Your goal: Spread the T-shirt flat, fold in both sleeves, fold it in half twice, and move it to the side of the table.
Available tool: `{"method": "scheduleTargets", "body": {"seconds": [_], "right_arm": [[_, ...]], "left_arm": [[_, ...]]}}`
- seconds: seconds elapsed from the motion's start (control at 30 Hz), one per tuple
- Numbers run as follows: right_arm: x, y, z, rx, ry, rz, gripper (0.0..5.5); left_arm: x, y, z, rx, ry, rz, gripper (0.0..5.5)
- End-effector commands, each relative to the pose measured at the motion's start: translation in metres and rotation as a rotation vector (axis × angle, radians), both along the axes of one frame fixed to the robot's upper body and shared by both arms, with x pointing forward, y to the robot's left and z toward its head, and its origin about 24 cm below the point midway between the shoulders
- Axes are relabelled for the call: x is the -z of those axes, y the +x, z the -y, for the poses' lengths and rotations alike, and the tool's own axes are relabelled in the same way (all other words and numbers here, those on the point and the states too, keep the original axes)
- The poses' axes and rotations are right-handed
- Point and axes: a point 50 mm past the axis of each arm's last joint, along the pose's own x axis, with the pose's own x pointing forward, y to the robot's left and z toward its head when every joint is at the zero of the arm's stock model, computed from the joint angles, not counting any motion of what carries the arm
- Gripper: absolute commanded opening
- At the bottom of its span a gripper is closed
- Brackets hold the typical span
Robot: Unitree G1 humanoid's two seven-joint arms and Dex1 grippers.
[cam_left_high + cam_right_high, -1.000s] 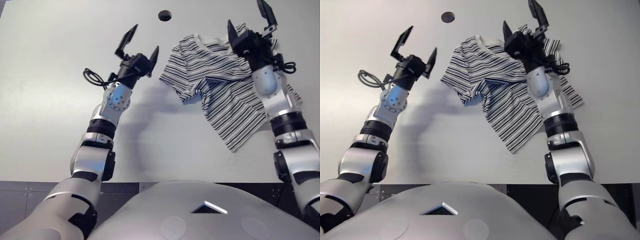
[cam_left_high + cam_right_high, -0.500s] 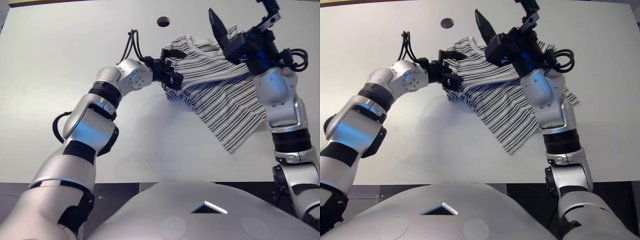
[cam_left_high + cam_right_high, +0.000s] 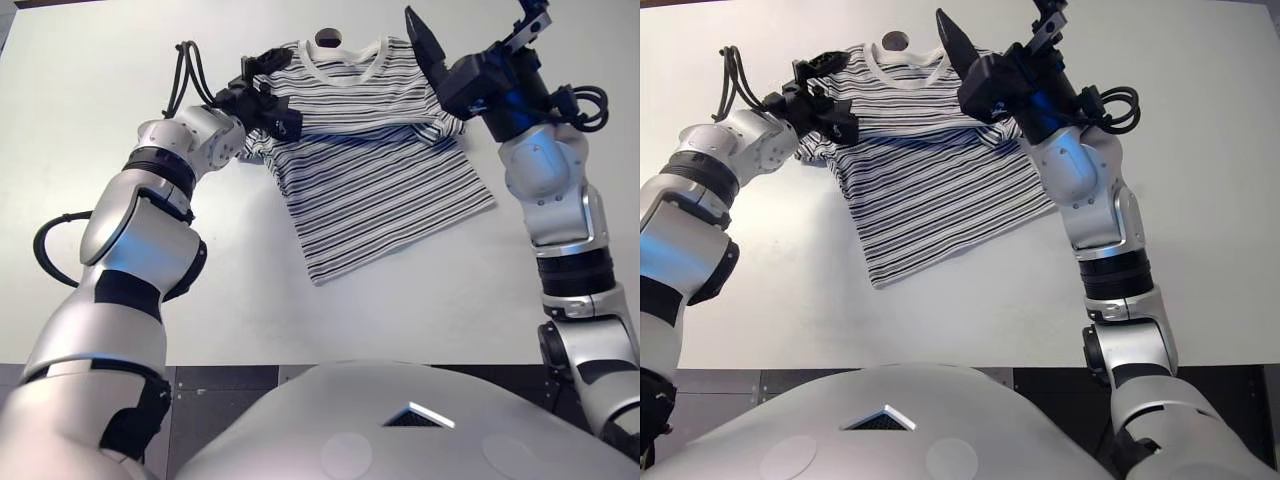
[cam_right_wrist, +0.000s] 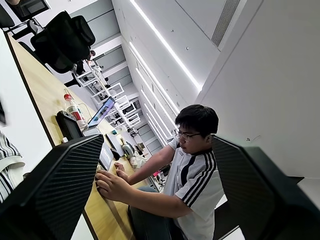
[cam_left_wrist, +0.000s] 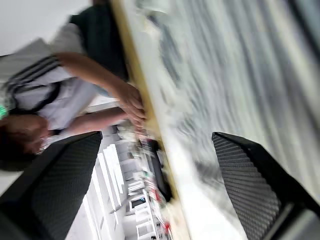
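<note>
Item: striped T-shirt (image 3: 370,160), dark and white bands, white collar.
Position: lay on the far middle of the table (image 3: 70,90), collar toward the far edge, hem toward the robot and slanted to its left.
Condition: body mostly spread and front up. The left sleeve was crumpled, and the right sleeve was bunched into a small fold at the shoulder.
Table feature: a dark round hole (image 3: 897,40) sat just beyond the collar, partly covered by it.
Left pincer (image 3: 272,100): was low at the shirt's left sleeve and shoulder, over the crumpled cloth. The left wrist view showed its fingers (image 5: 55,195) set wide apart with blurred stripes between them, so it was released and held nothing.
Right pincer (image 3: 475,35): was raised above the shirt's right shoulder, pointing away from the robot. Its fingers (image 3: 420,40) were spread wide, released and clear of the cloth.
Surface: white table, with bare areas to both sides of the shirt and in front of it.
</note>
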Motion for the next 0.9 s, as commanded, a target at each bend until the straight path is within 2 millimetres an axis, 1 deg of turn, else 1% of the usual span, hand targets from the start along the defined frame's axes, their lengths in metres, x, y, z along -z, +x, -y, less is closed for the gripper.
{"method": "scheduleTargets", "body": {"seconds": [0.03,0.07,0.1,0.17,0.2,0.23,0.27,0.3,0.33,0.4,0.43,0.5,0.53,0.6,0.67,0.73,0.77,0.83,0.9], "right_arm": [[-0.001,-0.005,-0.001,-0.018,-0.005,0.007,3.95],[-0.001,-0.005,0.0,-0.018,-0.007,0.006,3.95],[-0.002,-0.006,0.0,-0.017,-0.01,0.006,3.95],[-0.005,-0.005,0.0,-0.014,-0.022,0.018,3.95],[-0.009,-0.002,0.002,0.002,-0.025,0.036,3.95],[-0.013,0.001,0.004,0.017,-0.026,0.052,3.95],[-0.021,0.006,0.008,0.044,-0.021,0.069,3.95],[-0.027,0.011,0.01,0.069,-0.02,0.085,3.95],[-0.032,0.015,0.011,0.086,-0.019,0.098,3.95],[-0.039,0.02,0.012,0.104,-0.02,0.115,3.95],[-0.04,0.022,0.012,0.106,-0.022,0.117,3.95],[-0.037,0.023,0.011,0.102,-0.063,0.108,3.95],[-0.034,0.024,0.012,0.101,-0.081,0.101,3.95],[-0.029,0.025,0.018,0.118,-0.124,0.08,3.95],[-0.027,0.028,0.025,0.139,-0.158,0.066,3.95],[-0.026,0.03,0.029,0.151,-0.18,0.057,3.95],[-0.025,0.032,0.03,0.156,-0.188,0.054,3.95],[-0.023,0.034,0.03,0.164,-0.196,0.05,3.95],[-0.02,0.035,0.027,0.161,-0.205,0.042,3.95]], "left_arm": [[-0.048,-0.002,-0.007,0.107,-0.222,0.214,4.1],[-0.048,-0.011,-0.005,0.164,-0.247,0.208,4.1],[-0.041,-0.026,0.001,0.237,-0.26,0.163,4.1],[-0.01,-0.067,0.021,0.395,-0.252,-0.028,4.1],[0.01,-0.09,0.029,0.466,-0.208,-0.151,4.1],[0.024,-0.109,0.034,0.511,-0.176,-0.253,4.1],[0.033,-0.124,0.037,0.535,-0.156,-0.331,4.1],[0.038,-0.133,0.04,0.542,-0.142,-0.379,4.1],[0.041,-0.138,0.042,0.534,-0.137,-0.409,4.1],[0.046,-0.139,0.044,0.504,-0.109,-0.442,4.1],[0.049,-0.139,0.045,0.492,-0.091,-0.458,4.1],[0.06,-0.146,0.042,0.473,-0.027,-0.526,4.1],[0.063,-0.152,0.037,0.466,-0.006,-0.555,4.1],[0.063,-0.169,0.019,0.455,0.04,-0.613,4.1],[0.057,-0.195,0.004,0.471,0.034,-0.687,4.1],[0.046,-0.222,-0.004,0.509,0.004,-0.751,4.1],[0.041,-0.23,-0.006,0.526,-0.01,-0.772,4.1],[0.033,-0.238,-0.008,0.543,-0.028,-0.784,4.1],[0.028,-0.234,-0.016,0.512,-0.019,-0.764,4.1]]}}
